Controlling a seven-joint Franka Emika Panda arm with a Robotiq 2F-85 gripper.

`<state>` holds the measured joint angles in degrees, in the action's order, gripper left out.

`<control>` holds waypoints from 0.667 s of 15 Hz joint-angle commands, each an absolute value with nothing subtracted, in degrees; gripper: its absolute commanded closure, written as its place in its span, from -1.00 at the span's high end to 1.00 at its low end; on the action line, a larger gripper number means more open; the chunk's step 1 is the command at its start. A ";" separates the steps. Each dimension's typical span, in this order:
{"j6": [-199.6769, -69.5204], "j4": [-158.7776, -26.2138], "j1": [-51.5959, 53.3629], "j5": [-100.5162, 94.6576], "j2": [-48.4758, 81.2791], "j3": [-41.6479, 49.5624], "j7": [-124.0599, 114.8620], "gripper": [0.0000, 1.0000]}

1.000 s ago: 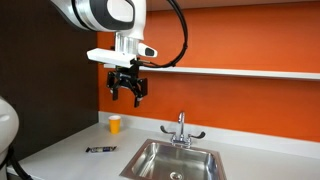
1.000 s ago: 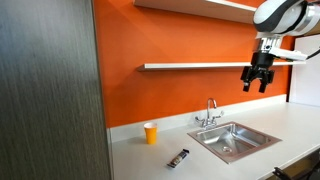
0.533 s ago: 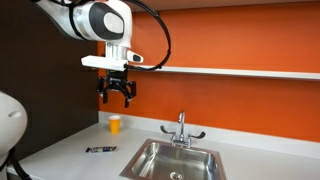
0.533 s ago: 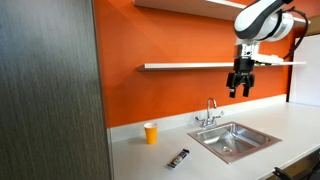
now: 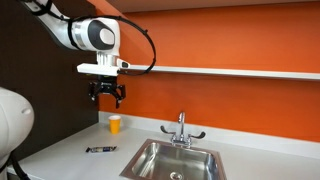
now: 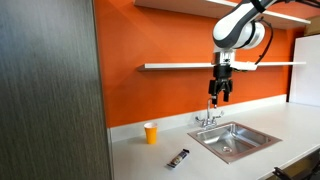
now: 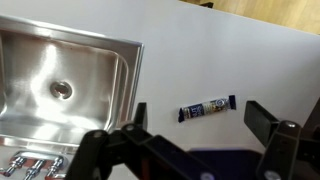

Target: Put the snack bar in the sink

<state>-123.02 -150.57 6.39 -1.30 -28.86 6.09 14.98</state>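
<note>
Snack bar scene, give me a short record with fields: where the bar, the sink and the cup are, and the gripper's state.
snack bar: lying flat on the white counter, beside the sink, outside the basin
sink: steel basin set in the counter, faucet behind it
cup: orange, upright on the counter near the wall
gripper: open, holding nothing, high above the counter
task state: bar not yet in the sink

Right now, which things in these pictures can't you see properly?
- Snack bar: its wrapper print is blurred in the wrist view and too small in both exterior views.
- Sink: the wrist view's left and bottom edges cut it off, so only a bit of the faucet shows there.
- Orange cup: too small in both exterior views to see inside, and outside the wrist view.
</note>
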 commanded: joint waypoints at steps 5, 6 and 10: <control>-129.50 -146.33 8.56 2.05 -18.43 3.16 17.17 1.00; -130.75 -146.04 8.61 2.06 -17.26 2.75 16.97 1.00; -134.23 -144.39 9.49 3.88 -11.93 1.76 18.63 1.00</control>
